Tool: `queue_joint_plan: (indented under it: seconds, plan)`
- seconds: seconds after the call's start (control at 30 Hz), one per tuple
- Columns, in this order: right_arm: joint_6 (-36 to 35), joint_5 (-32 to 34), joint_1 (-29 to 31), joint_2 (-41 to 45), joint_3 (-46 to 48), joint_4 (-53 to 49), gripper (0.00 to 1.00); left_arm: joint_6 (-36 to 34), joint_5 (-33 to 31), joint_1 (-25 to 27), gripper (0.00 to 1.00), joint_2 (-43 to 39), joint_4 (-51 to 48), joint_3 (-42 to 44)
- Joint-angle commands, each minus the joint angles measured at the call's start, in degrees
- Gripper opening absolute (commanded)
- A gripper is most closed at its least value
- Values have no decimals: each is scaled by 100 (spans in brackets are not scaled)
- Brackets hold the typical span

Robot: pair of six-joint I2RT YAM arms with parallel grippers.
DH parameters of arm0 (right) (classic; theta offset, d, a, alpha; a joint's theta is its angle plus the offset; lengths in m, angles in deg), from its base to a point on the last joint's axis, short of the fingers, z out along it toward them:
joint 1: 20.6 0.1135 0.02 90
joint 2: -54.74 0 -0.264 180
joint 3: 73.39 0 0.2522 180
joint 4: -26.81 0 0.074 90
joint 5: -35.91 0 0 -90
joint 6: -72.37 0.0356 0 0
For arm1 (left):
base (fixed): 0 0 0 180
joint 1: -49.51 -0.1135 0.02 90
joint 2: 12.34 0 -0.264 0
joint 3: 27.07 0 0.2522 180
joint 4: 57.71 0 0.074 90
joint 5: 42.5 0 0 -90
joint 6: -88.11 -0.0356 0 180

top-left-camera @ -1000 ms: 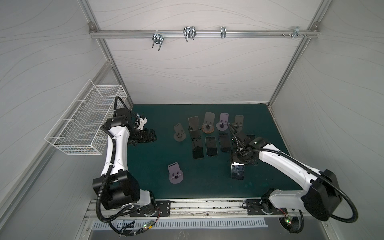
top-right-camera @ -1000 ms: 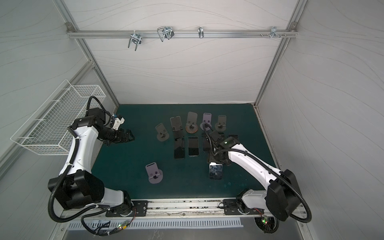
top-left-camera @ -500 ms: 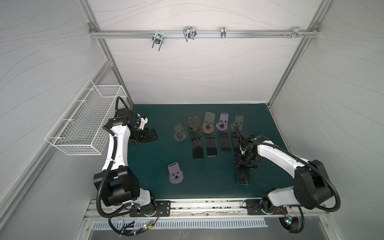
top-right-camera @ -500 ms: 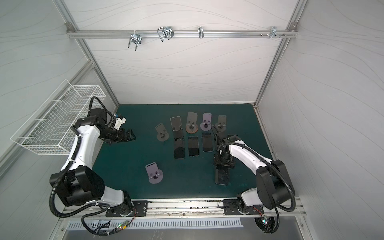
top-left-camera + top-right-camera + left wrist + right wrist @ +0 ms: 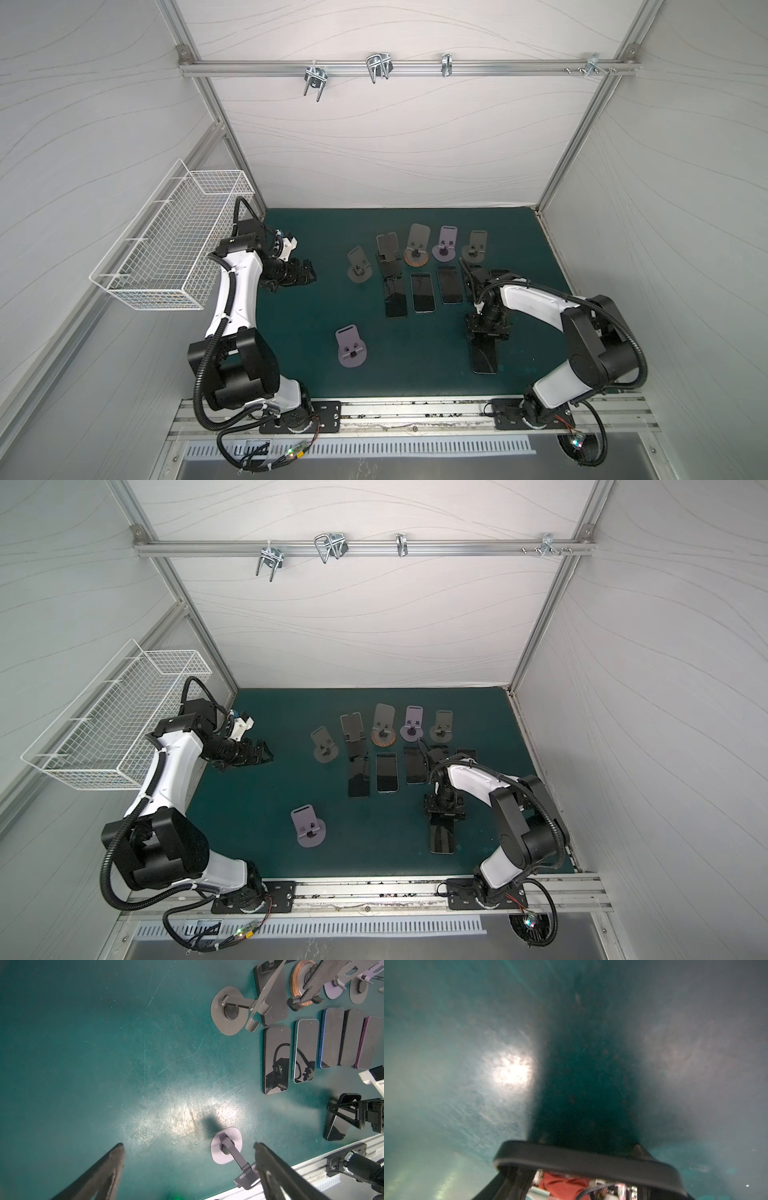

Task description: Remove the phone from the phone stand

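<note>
Basket point(image 5: 166, 249), white wire, hangs on the left wall, clear of the green counter point(image 5: 415, 374).

My left fingers point(image 5: 305, 275) hover over the left part of the counter and point toward the middle. They are spread wide. They hold nothing and touch nothing, and the left wrist view shows the lone purple phone stand on the counter below, in the right part of the gap.

Next to the right, toward the front edge, is a lone purple phone stand point(image 5: 351, 351). It is upright on its round base and well apart from the other stands.

Further right along the back is a row of five stands point(image 5: 417, 249): grey, dark, one on a wooden disc, purple, grey. Just in front of that row the flat phones point(image 5: 423, 291) lie screens up, side by side. In both top views my right arm hides part of this row. The left wrist view shows five.

Right of centre, my right fingers point(image 5: 487, 335) point down and are closed partway onto the phone point(image 5: 484, 359). They grip it across its narrow width at the end nearer the back row. The dark body runs out from the grip toward the front edge.

In the left wrist view the phone looks tilted, with the gripped end raised and the other end low. I cannot tell whether that low end touches the counter. The right wrist view is blurred, but the phone's rounded edge bridges the two fingers.

The phone is off every stand and well apart from the lone purple phone stand.
</note>
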Motion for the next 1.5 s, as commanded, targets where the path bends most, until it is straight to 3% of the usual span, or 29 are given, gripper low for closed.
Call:
queue_joint_plan:
  seconds: [0.0,0.27,0.57,0.8,0.93,1.1,1.27,1.37,1.47]
  plan:
    - [-85,126,-29,-169,-2,-94,69,-93,136,-30,98,44,116,6]
    - [-22,147,-24,-247,-38,-180,78,-132,116,-32,98,76,50,8]
    - [112,86,-23,271,-209,-222,89,-286,159,-35,98,75,-204,-93]
    - [227,621,-24,1544,-611,-246,96,-335,260,-26,98,22,-339,-157]
    - [94,1366,-16,2576,-717,60,99,-379,108,45,98,-20,-270,-156]
    - [-425,2328,-16,3894,-501,867,99,-439,-47,209,98,-99,-307,-244]
    - [-1395,2998,-24,5042,598,2735,99,-582,-223,788,98,-192,-411,-232]
    - [-2305,3003,-97,5318,1282,3936,99,-782,-164,1133,98,-262,-461,-138]
    - [-2634,2854,-357,5252,1767,4542,99,-1019,-193,1459,98,-283,-671,-124]
